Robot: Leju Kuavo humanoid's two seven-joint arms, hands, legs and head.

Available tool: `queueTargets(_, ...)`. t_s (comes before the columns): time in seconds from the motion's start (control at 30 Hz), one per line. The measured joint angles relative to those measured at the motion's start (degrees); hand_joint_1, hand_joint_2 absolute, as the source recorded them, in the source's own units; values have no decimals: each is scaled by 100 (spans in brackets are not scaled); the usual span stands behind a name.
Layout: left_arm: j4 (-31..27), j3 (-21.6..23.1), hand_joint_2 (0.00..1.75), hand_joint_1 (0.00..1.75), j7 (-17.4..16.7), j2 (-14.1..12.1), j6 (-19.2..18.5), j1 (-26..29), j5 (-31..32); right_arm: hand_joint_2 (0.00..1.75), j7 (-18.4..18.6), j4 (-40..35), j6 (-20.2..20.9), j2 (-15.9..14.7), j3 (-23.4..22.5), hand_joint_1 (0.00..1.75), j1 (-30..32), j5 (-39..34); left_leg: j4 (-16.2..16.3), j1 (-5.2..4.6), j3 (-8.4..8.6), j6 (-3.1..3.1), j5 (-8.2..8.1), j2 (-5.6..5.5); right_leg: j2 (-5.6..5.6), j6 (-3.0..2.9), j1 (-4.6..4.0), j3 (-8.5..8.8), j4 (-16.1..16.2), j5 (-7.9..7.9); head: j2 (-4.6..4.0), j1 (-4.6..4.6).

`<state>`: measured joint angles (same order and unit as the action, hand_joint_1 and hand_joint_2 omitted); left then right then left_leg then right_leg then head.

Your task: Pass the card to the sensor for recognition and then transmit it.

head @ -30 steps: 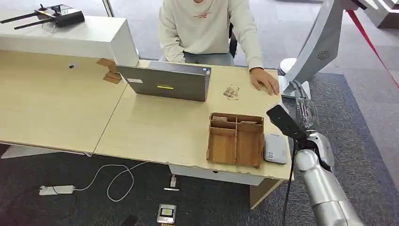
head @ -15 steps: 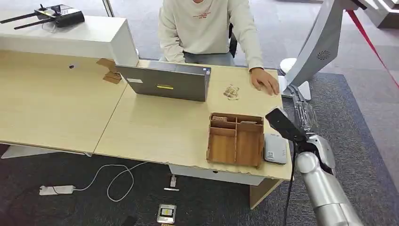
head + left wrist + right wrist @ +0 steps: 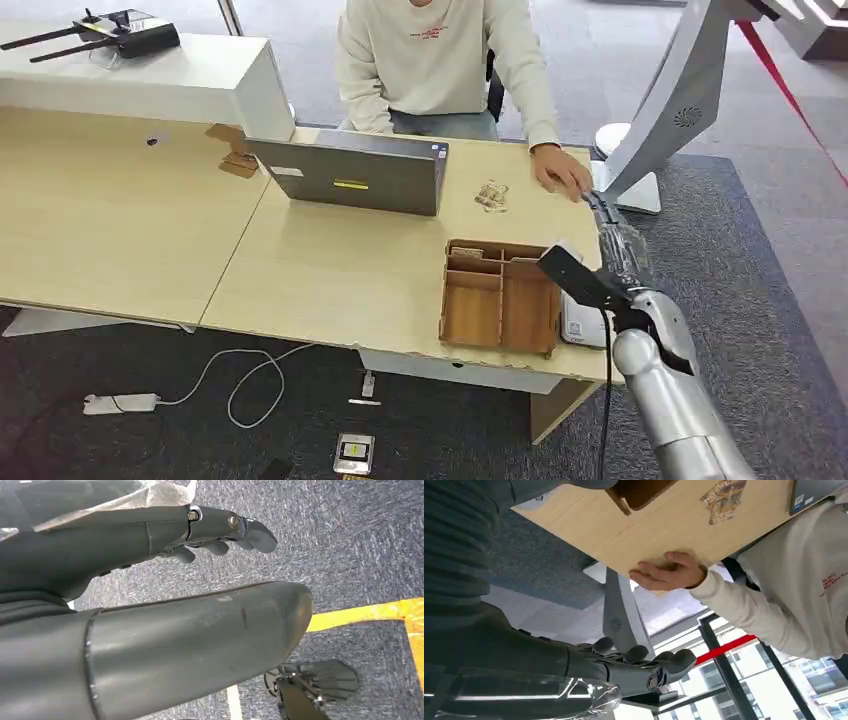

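Head view first: the robot's right hand (image 3: pixel 612 232) reaches up over the right end of the light wooden desk (image 3: pixel 330 270), fingers stretched out toward the person's hand (image 3: pixel 560 168) that lies flat on the desk near its far right corner. From where I stand, the robot's fingers look extended and holding nothing; the right wrist view agrees, showing the dark fingers (image 3: pixel 644 662) lying side by side, slightly curled at the tips, with nothing between them and some clear plastic wrap over the hand. I cannot pick out a card anywhere with certainty. A small stack of patterned pieces (image 3: pixel 491 195) lies on the desk between the laptop (image 3: pixel 350 175) and the person's hand, and it may be the cards, but it is too small to tell. A white sensor box (image 3: pixel 580 325) sits at the near right edge of the desk, just beside the wooden compartment tray (image 3: pixel 500 295), partly hidden by the robot's wrist. The person in a cream sweatshirt (image 3: pixel 440 55) sits behind the laptop.

The left hand (image 3: pixel 215 535) hangs over grey carpet, its fingers loosely apart and holding nothing.
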<state>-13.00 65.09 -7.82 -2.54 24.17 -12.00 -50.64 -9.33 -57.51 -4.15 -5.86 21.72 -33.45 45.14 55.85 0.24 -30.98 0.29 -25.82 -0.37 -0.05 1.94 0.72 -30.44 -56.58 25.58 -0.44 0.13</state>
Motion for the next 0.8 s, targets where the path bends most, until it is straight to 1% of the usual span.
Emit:
queueTargets(0.33,0,0,0,0,2,0,0,-1,7,175,17,-33,182,72,125,0,6,173,0,-1,0,0,0,0,0,0,1,0,0,0,0,0)
queueTargets(0.53,0,0,0,0,-9,0,0,-16,50,175,107,-63,219,116,193,0,14,382,0,0,0,0,0,0,0,0,0,0,0,0,0,0)
queueTargets(0.8,0,0,0,0,-35,0,17,-37,66,175,120,-20,254,212,276,0,7,581,0,0,0,0,0,0,0,0,0,0,0,0,0,2)
